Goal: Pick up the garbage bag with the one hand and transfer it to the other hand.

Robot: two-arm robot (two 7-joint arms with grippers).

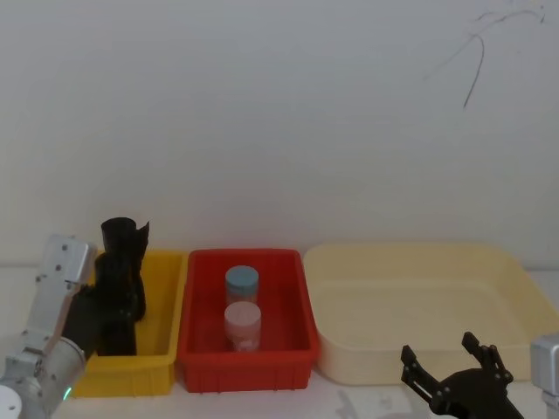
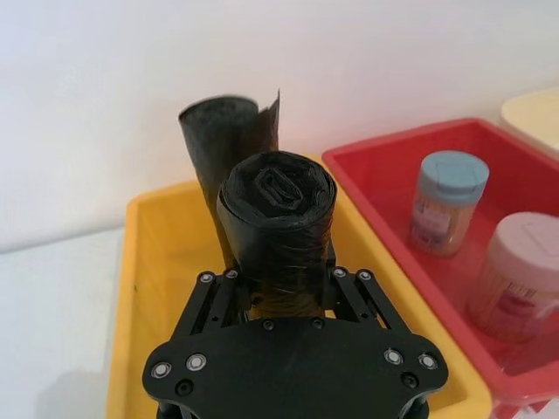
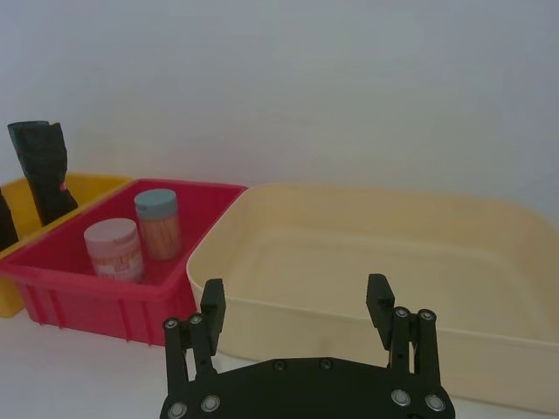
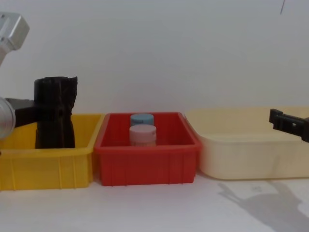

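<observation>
Bag stands in yellow bin, left gripper pinching it; lift and handover remain. Right gripper, spread, waits far right of bin.

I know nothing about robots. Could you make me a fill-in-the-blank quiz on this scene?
The left gripper grips the garbage bag, one of ___ black rolls in the yellow bin.
In the red bin, the jar nearer the wall has a ___ lid.
The right gripper, before the cream tray, is ___.
Missing words: two, blue, open.
</observation>
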